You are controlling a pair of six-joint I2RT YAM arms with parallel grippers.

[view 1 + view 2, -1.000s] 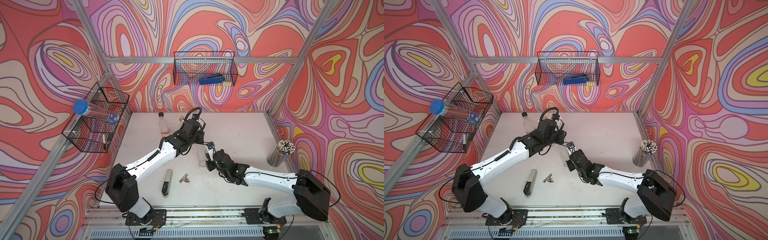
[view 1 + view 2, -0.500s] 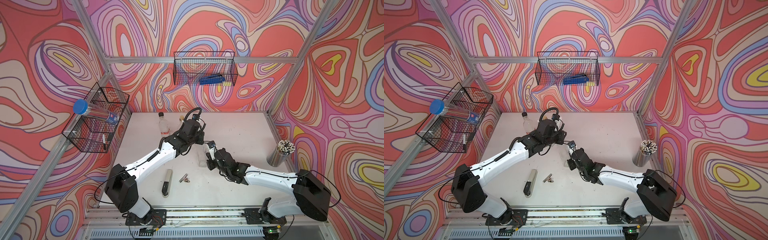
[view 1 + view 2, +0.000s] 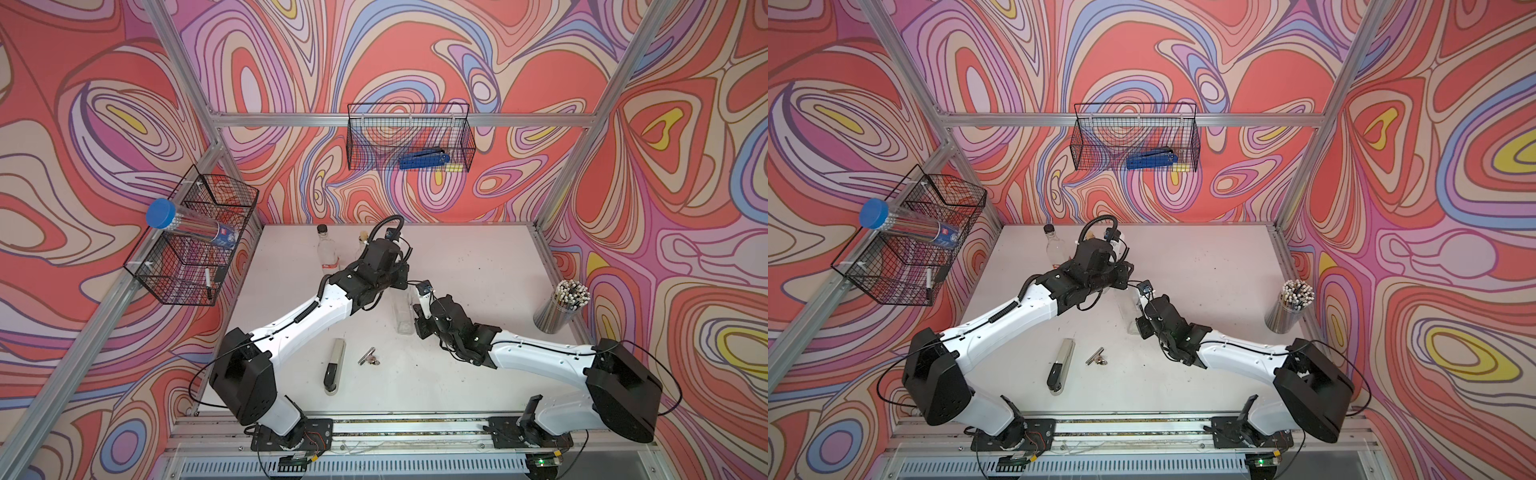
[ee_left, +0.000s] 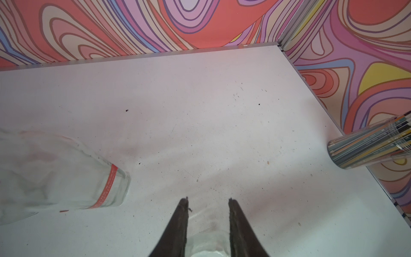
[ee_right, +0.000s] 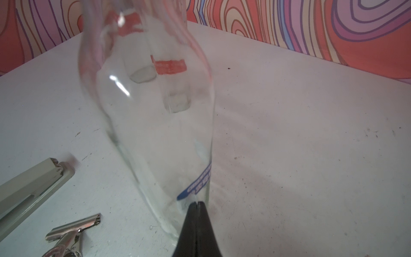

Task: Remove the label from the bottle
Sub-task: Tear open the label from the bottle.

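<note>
A clear glass bottle [image 3: 404, 308] [image 3: 1128, 309] is held up off the table, over its middle, in both top views. My left gripper [image 3: 405, 283] [image 4: 208, 200] reaches over it from the left and is shut on its top; clear glass shows between the dark fingers [image 4: 181, 222] in the left wrist view. In the right wrist view the bottle [image 5: 155, 115] fills the middle, with a blue label [image 5: 198, 179] strip low on its side. My right gripper [image 5: 196, 203] [image 3: 417, 320] is shut, its tips pinched on the pale lower end of that label near the bottle's base.
Two other bottles [image 3: 326, 253] [image 3: 360, 245] stand at the back, one with a red band [image 4: 106, 187]. A grey tool [image 3: 334, 365] [image 5: 33, 187] and a metal clip [image 3: 368, 357] [image 5: 73, 229] lie in front. A pencil cup [image 3: 559, 307] [image 4: 369, 144] stands right. Wire baskets [image 3: 409, 141] [image 3: 195, 237] hang on walls.
My right gripper has crept slightly towards the back along the bottle's lower side. The left arm and the bottle have stayed where they were.
</note>
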